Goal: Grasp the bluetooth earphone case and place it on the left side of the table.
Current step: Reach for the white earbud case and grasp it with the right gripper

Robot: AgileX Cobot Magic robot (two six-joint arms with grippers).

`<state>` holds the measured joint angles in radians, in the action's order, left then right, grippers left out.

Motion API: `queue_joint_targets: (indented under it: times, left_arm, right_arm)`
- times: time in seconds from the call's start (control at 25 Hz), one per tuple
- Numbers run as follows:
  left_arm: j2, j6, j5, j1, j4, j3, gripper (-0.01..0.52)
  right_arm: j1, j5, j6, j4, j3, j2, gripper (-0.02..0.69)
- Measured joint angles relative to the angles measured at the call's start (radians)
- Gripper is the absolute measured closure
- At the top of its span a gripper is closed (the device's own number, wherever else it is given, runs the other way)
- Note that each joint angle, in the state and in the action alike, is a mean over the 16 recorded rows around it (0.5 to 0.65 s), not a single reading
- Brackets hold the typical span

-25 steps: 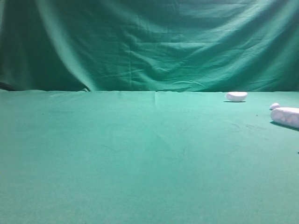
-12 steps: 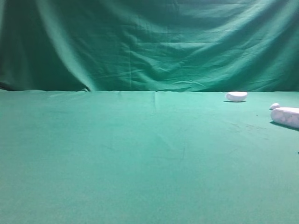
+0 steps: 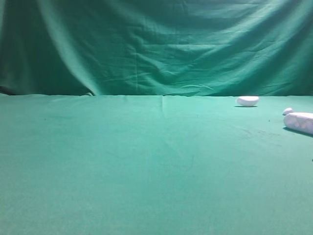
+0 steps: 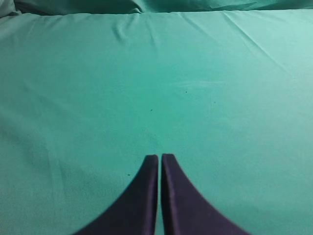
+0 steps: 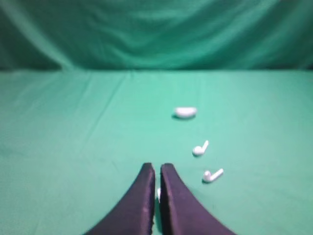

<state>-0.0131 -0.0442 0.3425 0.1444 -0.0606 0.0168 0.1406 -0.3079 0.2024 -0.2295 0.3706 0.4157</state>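
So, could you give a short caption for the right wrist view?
Shut right gripper over the green table, two earbuds and a white oval piece ahead.

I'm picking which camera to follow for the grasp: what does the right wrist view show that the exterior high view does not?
Only the right wrist view shows the right gripper, fingers together, and two loose earbuds lying ahead of it.

The exterior high view shows more of the bluetooth earphone case, cut off by the right edge, with a tiny white piece just behind it.

Both show the table, the green curtain behind it, and the small white half-oval piece near the back.
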Motion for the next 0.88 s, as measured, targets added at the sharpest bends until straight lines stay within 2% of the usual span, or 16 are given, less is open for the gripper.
queue_joint_targets:
  times: [0.2, 0.52, 0.88]
  left_arm:
    - [0.000, 0.000, 0.000, 0.000, 0.000, 0.000, 0.514]
    - [0.000, 0.000, 0.000, 0.000, 0.000, 0.000, 0.514]
    - [0.000, 0.000, 0.000, 0.000, 0.000, 0.000, 0.514]
  right_arm:
    - [0.000, -0.148, 0.035, 0.007, 0.125, 0.229, 0.665]
    - [0.003, -0.280, 0.054, 0.049, 0.232, 0.548, 0.665]
    - [0.051, -0.383, -0.098, 0.244, 0.377, 0.874, 0.661]
